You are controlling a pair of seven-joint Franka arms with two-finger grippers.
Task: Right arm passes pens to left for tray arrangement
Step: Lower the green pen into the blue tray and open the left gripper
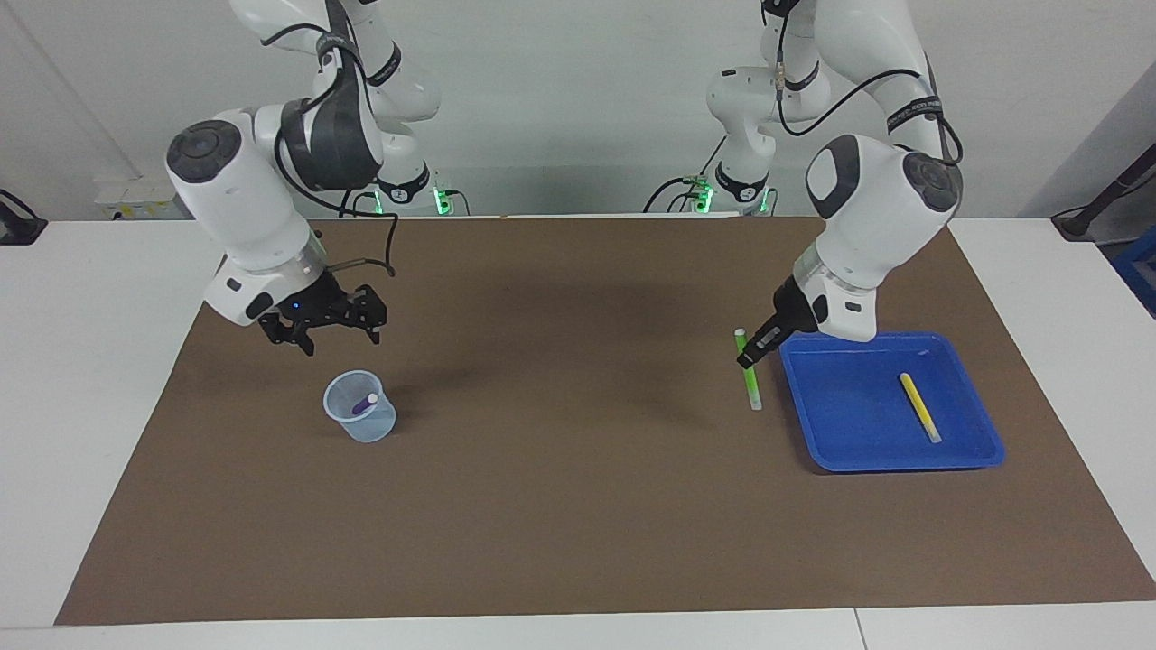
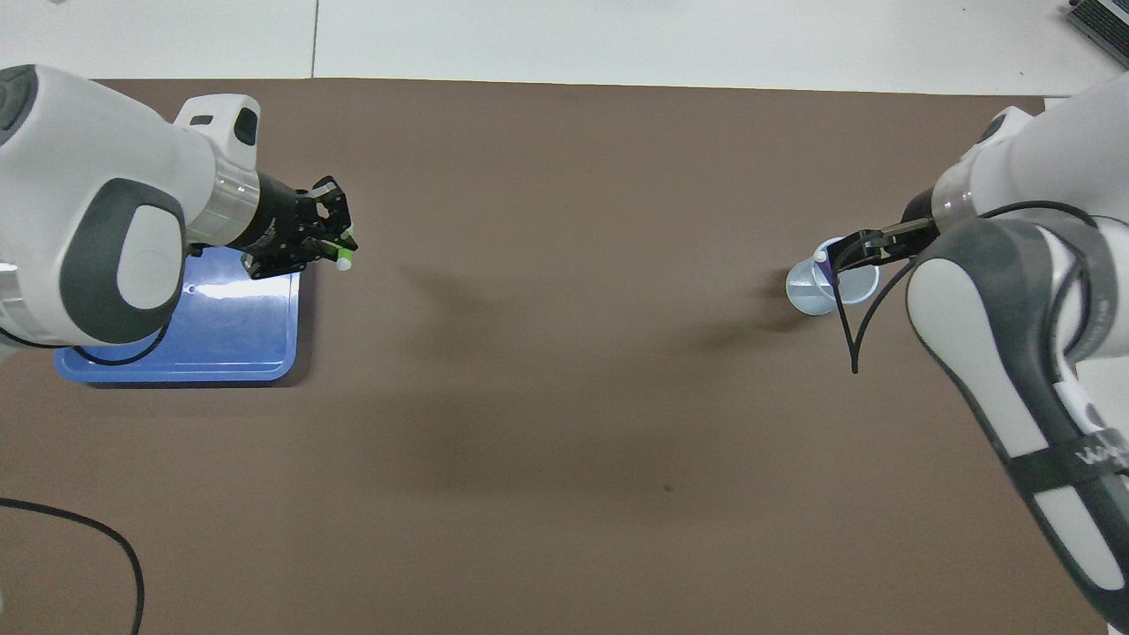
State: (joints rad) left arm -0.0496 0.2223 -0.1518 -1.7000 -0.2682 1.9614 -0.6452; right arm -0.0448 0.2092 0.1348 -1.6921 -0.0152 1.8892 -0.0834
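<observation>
My left gripper (image 1: 749, 359) (image 2: 328, 250) is shut on the green pen (image 1: 752, 390) (image 2: 343, 262) and holds it nearly upright in the air, beside the blue tray's (image 1: 849, 411) (image 2: 231, 339) rim on the side toward the right arm. The yellow pen (image 1: 919, 406) lies in the tray; in the overhead view the left arm hides it. My right gripper (image 1: 323, 338) hangs open and empty above the clear cup (image 1: 361, 422) (image 2: 810, 295). The purple pen (image 1: 364, 403) (image 2: 826, 266) leans inside that cup.
A brown mat (image 1: 560, 487) covers most of the white table (image 1: 90, 361). The cup stands toward the right arm's end and the tray toward the left arm's end. The left arm's black cable (image 2: 79, 529) hangs over the mat's near corner in the overhead view.
</observation>
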